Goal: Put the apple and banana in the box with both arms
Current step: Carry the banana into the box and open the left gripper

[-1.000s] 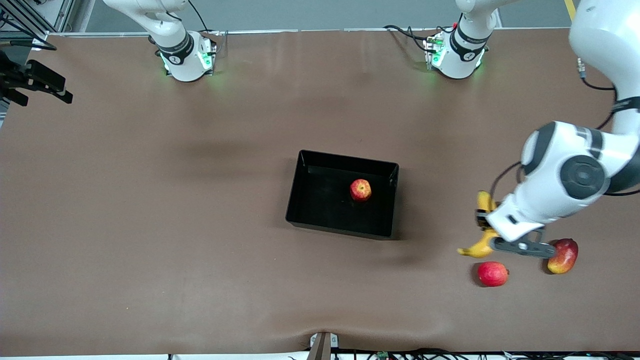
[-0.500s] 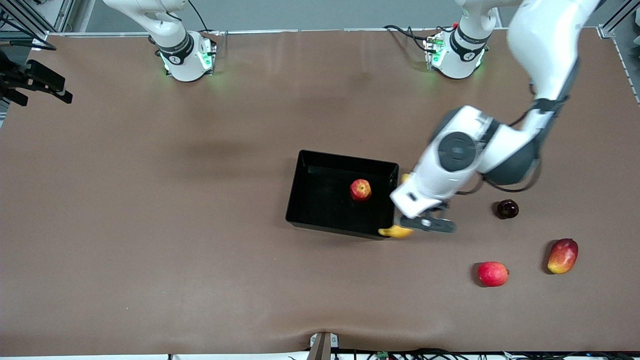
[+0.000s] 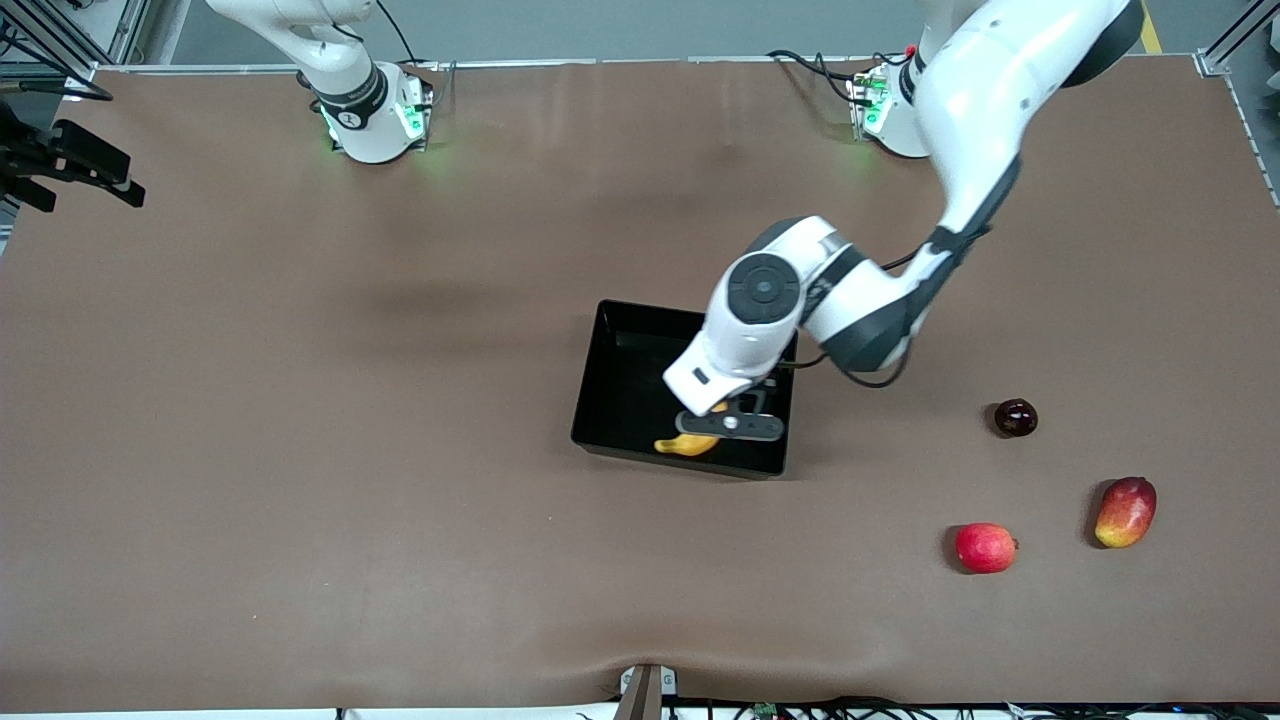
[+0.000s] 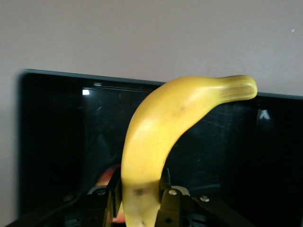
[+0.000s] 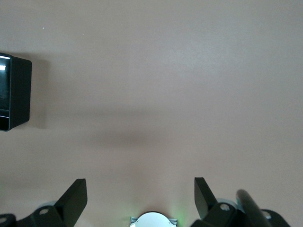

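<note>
My left gripper [image 3: 716,424] is shut on the yellow banana [image 3: 686,445] and holds it over the black box [image 3: 598,352], above the box's part nearer the front camera. In the left wrist view the banana [image 4: 156,132] curves up from between the fingers [image 4: 166,195] of the left gripper [image 4: 140,191], with the box's floor [image 4: 57,137] under it. A red edge of the apple [image 4: 107,177] shows in the box beside the fingers; in the front view the arm hides it. My right gripper [image 5: 140,189] is open and empty, high over bare table near its base; the box's corner [image 5: 17,94] shows in the right wrist view.
Toward the left arm's end of the table lie a dark round fruit [image 3: 1015,417], a smooth pinkish-red round fruit [image 3: 985,547] and a red-and-yellow mango [image 3: 1125,511], the last two nearer the front camera. My black right gripper sticks in at the right arm's end.
My left arm has carried the banana from beside the mango, across the table, to over the box. The dark round fruit is uncovered. The right arm has not moved.
</note>
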Controlling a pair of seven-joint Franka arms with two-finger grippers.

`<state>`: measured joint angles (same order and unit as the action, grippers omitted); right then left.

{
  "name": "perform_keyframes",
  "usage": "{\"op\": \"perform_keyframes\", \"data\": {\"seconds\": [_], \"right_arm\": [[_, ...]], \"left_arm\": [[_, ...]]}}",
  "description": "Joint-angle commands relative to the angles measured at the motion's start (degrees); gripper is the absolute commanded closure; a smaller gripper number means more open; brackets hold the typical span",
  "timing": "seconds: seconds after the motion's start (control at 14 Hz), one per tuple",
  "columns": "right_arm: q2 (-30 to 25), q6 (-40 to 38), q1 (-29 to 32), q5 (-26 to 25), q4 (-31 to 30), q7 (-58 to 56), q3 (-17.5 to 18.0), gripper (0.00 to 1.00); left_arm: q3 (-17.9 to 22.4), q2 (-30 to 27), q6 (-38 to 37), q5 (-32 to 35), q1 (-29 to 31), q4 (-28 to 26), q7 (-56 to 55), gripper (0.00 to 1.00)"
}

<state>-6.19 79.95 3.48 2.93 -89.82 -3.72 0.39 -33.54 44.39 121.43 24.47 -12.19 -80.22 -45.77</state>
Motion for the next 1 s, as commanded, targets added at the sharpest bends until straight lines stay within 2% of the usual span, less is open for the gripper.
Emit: {"op": "perform_keyframes", "data": {"seconds": [0.0, 0.14, 0.57, 0.64, 0.71, 0.79, 0.86, 0.93], "right_arm": [[-0.66, -0.15, 0.39, -0.82, -0.53, 0.2, 0.31, 0.0], [-0.66, -0.15, 0.39, -0.82, -0.53, 0.2, 0.31, 0.0], [-0.66, -0.15, 0.39, -0.82, -0.53, 0.2, 0.31, 0.0], [-0.66, -0.15, 0.39, -0.82, -0.53, 0.2, 0.31, 0.0], [-0.66, -0.15, 0.47, -0.82, -0.53, 0.2, 0.31, 0.0], [-0.66, -0.15, 0.39, -0.82, -0.53, 0.2, 0.31, 0.0], [-0.66, -0.15, 0.39, -0.82, -0.53, 0.2, 0.31, 0.0], [-0.66, -0.15, 0.39, -0.82, -0.53, 0.2, 0.31, 0.0]], "left_arm": [[7.05, 2.19, 3.19, -0.47, -8.26, 2.7, -3.97, 1.0], [10.94, 2.98, 3.46, -0.56, -12.41, 2.61, -5.47, 1.0], [11.21, 7.19, 4.42, -0.47, -13.48, 2.44, -5.64, 1.0], [11.21, 7.29, 4.51, -0.47, -13.48, 2.44, -5.91, 0.93], [11.21, 7.37, 4.52, -0.47, -13.39, 2.35, -5.91, 0.76], [11.21, 7.29, 4.43, -0.47, -13.39, 2.35, -5.91, 0.52], [11.21, 6.16, 4.25, 0.05, -13.39, 2.35, -6.0, 0.02], [11.21, 4.49, 3.99, 0.23, -12.61, 2.35, -5.65, 0.0]]}}
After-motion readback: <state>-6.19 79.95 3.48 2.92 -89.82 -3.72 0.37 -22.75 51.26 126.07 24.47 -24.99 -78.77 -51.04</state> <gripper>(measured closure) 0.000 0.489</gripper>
